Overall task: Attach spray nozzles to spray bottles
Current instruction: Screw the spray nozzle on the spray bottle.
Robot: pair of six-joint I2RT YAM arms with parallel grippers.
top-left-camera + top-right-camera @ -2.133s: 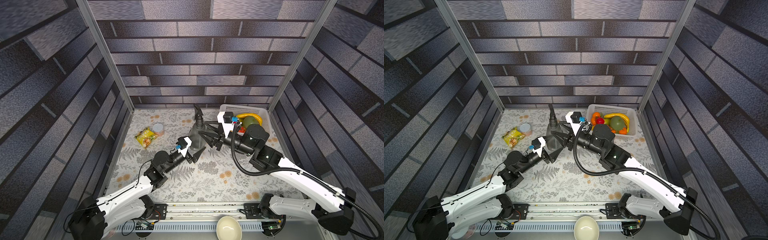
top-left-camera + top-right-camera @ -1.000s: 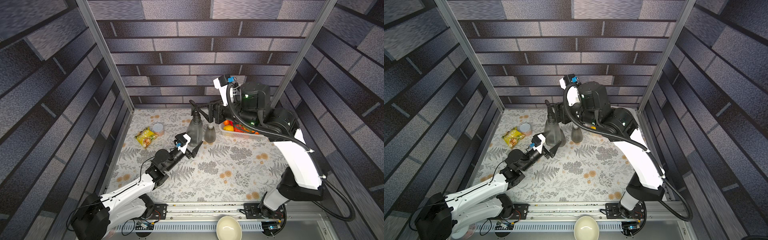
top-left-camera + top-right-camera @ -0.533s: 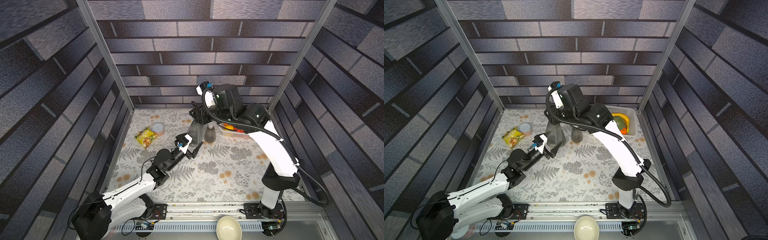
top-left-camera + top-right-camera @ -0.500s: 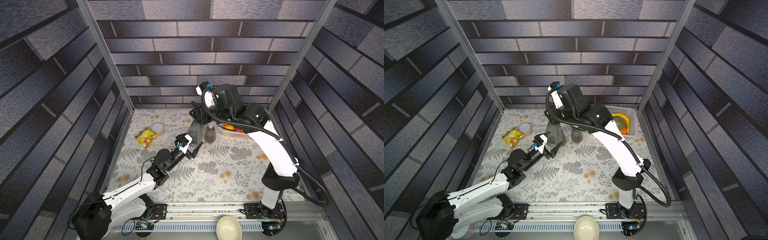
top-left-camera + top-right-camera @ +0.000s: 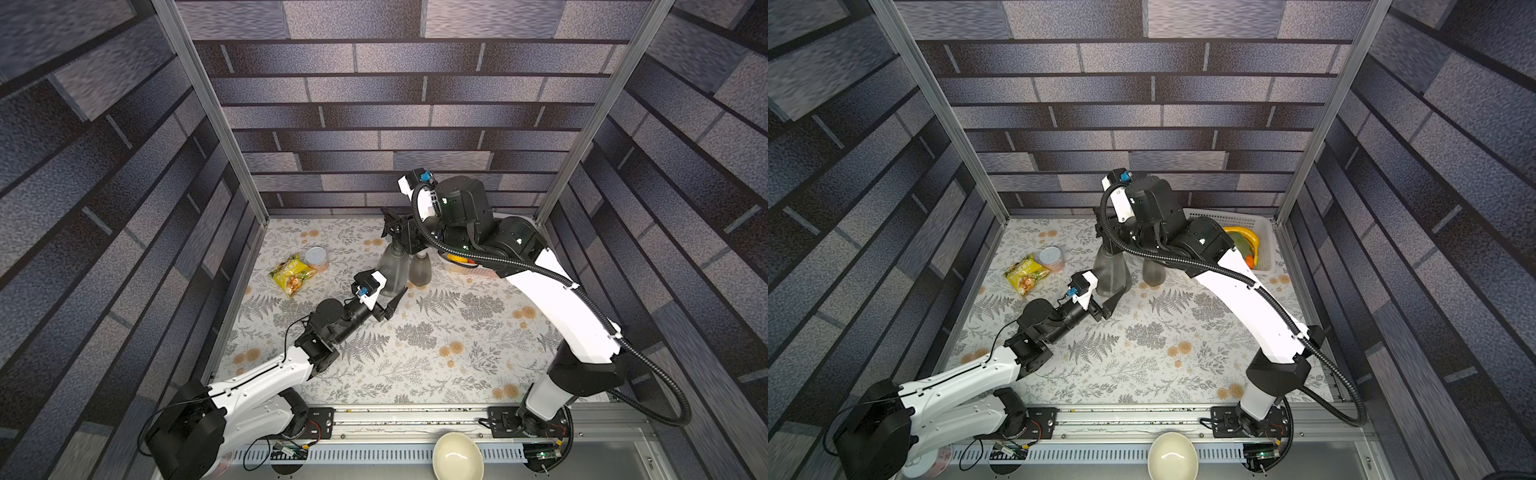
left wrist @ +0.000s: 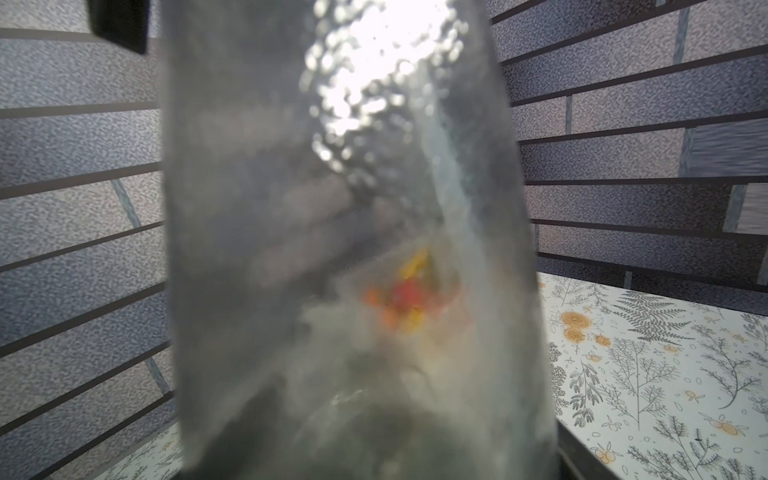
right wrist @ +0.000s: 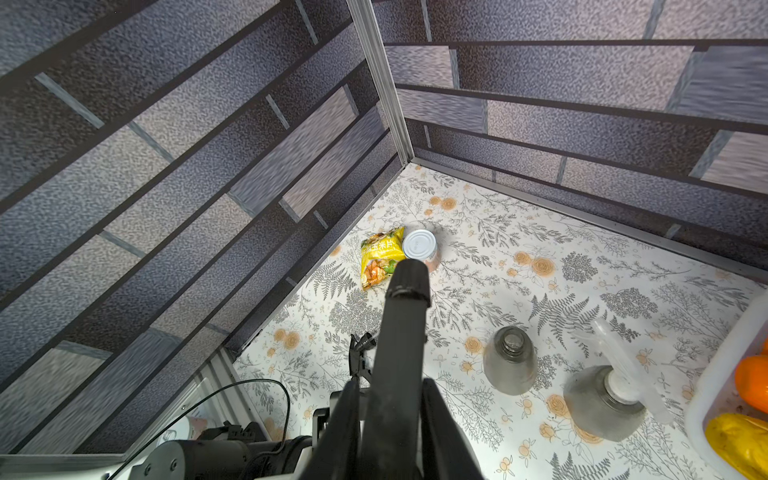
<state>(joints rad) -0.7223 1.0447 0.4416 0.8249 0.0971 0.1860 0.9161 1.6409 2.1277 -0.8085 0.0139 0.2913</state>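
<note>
A smoky grey spray bottle [image 5: 392, 266] is held upright in the air above the floral mat, and its blurred body fills the left wrist view [image 6: 340, 249]. My left gripper [image 5: 388, 289] is shut on its lower body. A black spray nozzle [image 7: 405, 316] sits on this bottle's neck, and my right gripper [image 7: 390, 399] is shut on it from above, fingers [image 7: 440, 419] pressed against both sides. The right gripper [image 5: 1106, 232] hides the neck in both top views. A spray bottle with an open neck [image 7: 510, 361] and one bearing a translucent white nozzle [image 7: 602, 409] stand on the mat below it.
A silver-lidded can [image 5: 316, 257] and a yellow snack bag [image 5: 291, 276] lie near the back left wall. A white basket [image 5: 1258, 232] of fruit sits at the back right. A cream bowl [image 5: 457, 457] rests on the front rail.
My right arm swung from the basket side to above the held bottle, and its gripper closed on the black nozzle. The left arm and its bottle stayed put.
</note>
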